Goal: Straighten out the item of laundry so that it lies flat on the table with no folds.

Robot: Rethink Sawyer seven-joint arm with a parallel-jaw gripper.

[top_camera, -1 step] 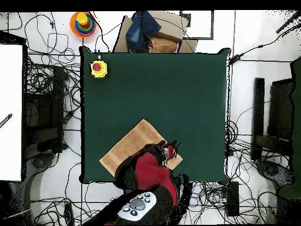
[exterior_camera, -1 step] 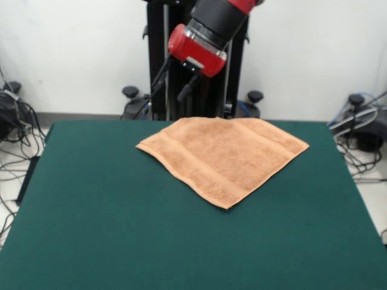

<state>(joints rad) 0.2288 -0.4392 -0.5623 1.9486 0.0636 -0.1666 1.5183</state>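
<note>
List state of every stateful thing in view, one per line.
towel: lying on the table, turned like a diamond, its far part apparently folded over, not spread out flat
claw: raised above the towel's far edge, holding nothing; open
table: green top, towel near the robot's side
red button in a yellow box: on a table corner

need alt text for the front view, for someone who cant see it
A peach-orange towel lies spread on a dark green table, turned so one corner points toward the camera, with a woven band along its near left edge. The red and black robot arm hangs above the towel's far edge, its gripper clear of the cloth.
</note>
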